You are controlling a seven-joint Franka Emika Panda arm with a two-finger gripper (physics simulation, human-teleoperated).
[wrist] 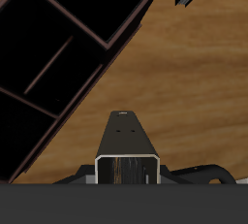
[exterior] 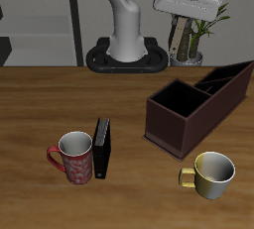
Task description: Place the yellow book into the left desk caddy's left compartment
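Note:
My gripper (exterior: 180, 15) hangs high above the table's back, over bare wood beside the left desk caddy (exterior: 198, 99). This caddy is a long dark brown box with inner dividers. In the wrist view the gripper (wrist: 127, 176) is shut on the yellow book (wrist: 127, 148), which points down and is seen end-on, showing a tan core and grey page edges. The caddy's dark compartments (wrist: 58, 53) lie below and to one side of the book, with bare wood straight under it. In the exterior view the book is hard to tell from the plant behind it.
A red mug (exterior: 74, 157) and an upright black book (exterior: 102, 149) stand together near the table's front edge. A yellow mug (exterior: 211, 173) stands in front of the caddy. A potted plant (exterior: 203, 25) stands behind the gripper. The robot's base (exterior: 129, 57) is at the back.

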